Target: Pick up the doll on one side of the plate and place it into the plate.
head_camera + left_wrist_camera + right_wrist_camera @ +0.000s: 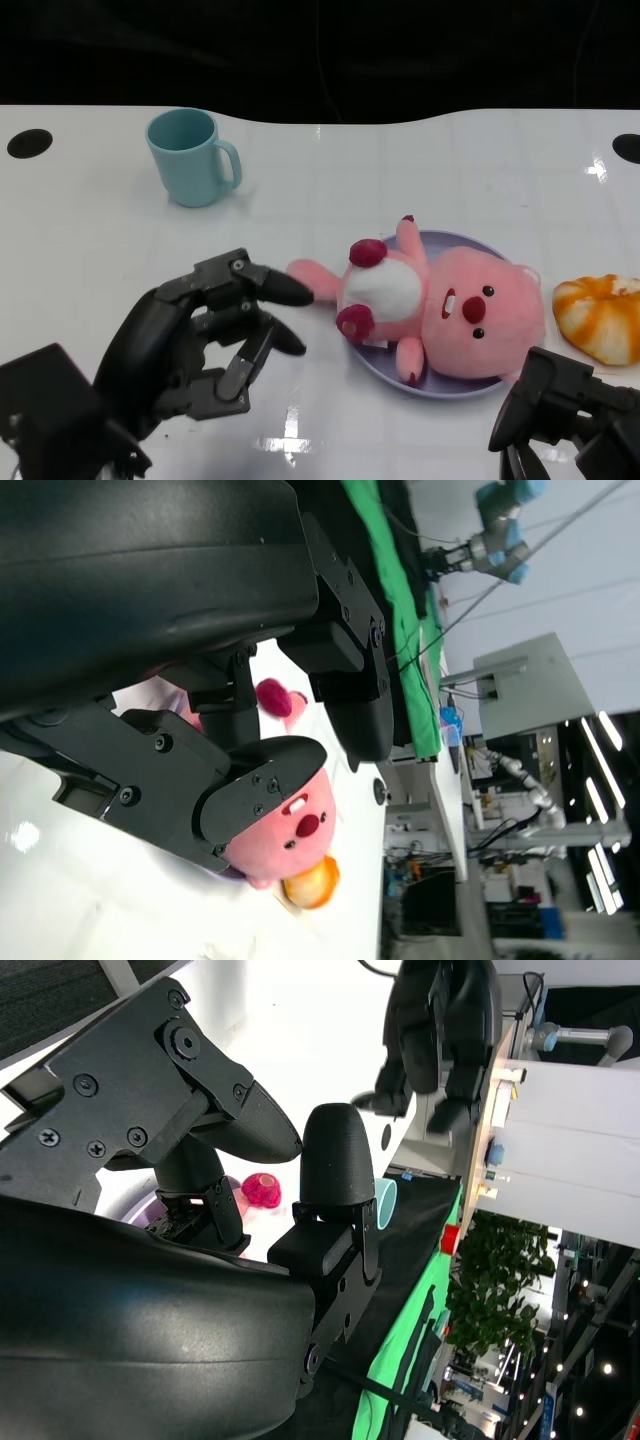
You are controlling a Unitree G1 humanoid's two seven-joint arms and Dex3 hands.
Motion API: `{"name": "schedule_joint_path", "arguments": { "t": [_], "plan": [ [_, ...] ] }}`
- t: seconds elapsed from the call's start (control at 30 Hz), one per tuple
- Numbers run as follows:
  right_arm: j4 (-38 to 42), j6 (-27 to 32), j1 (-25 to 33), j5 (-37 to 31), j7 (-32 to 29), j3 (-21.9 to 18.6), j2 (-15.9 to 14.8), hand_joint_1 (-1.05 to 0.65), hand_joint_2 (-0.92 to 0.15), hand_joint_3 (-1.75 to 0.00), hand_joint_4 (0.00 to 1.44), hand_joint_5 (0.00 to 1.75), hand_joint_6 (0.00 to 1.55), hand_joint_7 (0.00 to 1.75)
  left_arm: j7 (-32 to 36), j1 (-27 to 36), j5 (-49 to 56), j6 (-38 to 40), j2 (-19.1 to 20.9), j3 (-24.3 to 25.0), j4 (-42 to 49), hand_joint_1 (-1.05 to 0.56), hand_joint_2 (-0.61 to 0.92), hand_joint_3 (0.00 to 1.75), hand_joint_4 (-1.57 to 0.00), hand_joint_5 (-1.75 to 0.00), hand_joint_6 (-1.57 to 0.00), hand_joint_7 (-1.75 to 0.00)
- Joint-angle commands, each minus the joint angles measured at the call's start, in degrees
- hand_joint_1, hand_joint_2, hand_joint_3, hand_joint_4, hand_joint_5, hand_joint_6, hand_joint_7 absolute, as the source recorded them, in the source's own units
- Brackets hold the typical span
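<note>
Your left hand [195,335] is hovering at about 7 o'clock over the table [90,230], fingers [270,287] spread apart and reaching toward 3 o'clock, holding nothing. The longest fingertip is showing right at the end of the doll's pink limb in the head view, but it is well above the limb. In the left wrist view the same hand [200,680] is showing parted fingers with the doll [290,825] seen beyond them.

Your right hand [570,415] is showing only at the frame's edge at about 5 o'clock, just beside the plate's near rim. In the right wrist view its fingers [335,1160] are standing apart with nothing between them.

The doll [440,305], a pink plush with a white belly, is lying on its back in the plate [455,385], head toward 3 o'clock. One limb is hanging over the rim toward 9 o'clock and resting on the table. The plate is lilac and is sitting right of the table's centre.

An orange-and-white bun [600,315] is lying just beside the plate at 3 o'clock, also showing in the left wrist view [310,880]. A teal cup [190,155] is standing upright at about 11 o'clock, handle pointing toward 3 o'clock, well apart from the plate.
</note>
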Motion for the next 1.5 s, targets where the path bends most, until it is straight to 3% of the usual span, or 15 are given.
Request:
{"name": "schedule_joint_path", "arguments": {
  "t": [0.03,0.3,0.53,0.73,1.5],
  "plan": [
    [-0.1,-0.3,0.0,0.2,0.0,-0.5,-0.6,-0.17,-0.42,-1.43,0.69,1.75,0.59,1.56,0.8,2.9,-4.7,6.3,-0.6,1.0,-4.7,-0.12,0.48,1.31,-0.74,-1.43,-0.69,-1.29],
    [-0.2,-0.1,0.0,0.5,0.0,-0.7,-0.7,-0.19,-0.42,-1.41,0.69,1.75,0.6,1.56,2.4,9.9,-8.4,16.9,-0.3,1.6,-13.4,-0.19,0.54,1.21,-0.8,-1.71,-0.69,-1.5],
    [-0.1,-0.4,0.2,0.8,0.4,-0.9,-0.9,-0.19,-0.42,-1.41,0.7,1.75,0.6,1.56,3.6,12.9,-11.2,23.2,-0.9,2.0,-16.2,-0.22,0.51,1.25,-0.84,-1.75,-0.65,-1.7],
    [0.4,-1.6,0.7,0.9,0.8,-1.7,-1.1,-0.18,-0.41,-1.41,0.71,1.75,0.61,1.55,4.3,12.6,-14.7,27.3,-2.9,3.3,-13.0,-0.18,0.52,1.28,-0.87,-1.75,-0.65,-1.72],
    [2.3,-3.1,0.5,1.1,1.2,-2.1,-0.6,-0.13,-0.38,-1.46,0.72,1.75,0.64,1.52,2.6,9.1,-13.6,29.5,-1.0,3.9,-7.9,-0.18,0.43,1.34,-0.85,-1.75,-0.68,-1.7]
  ]
}}
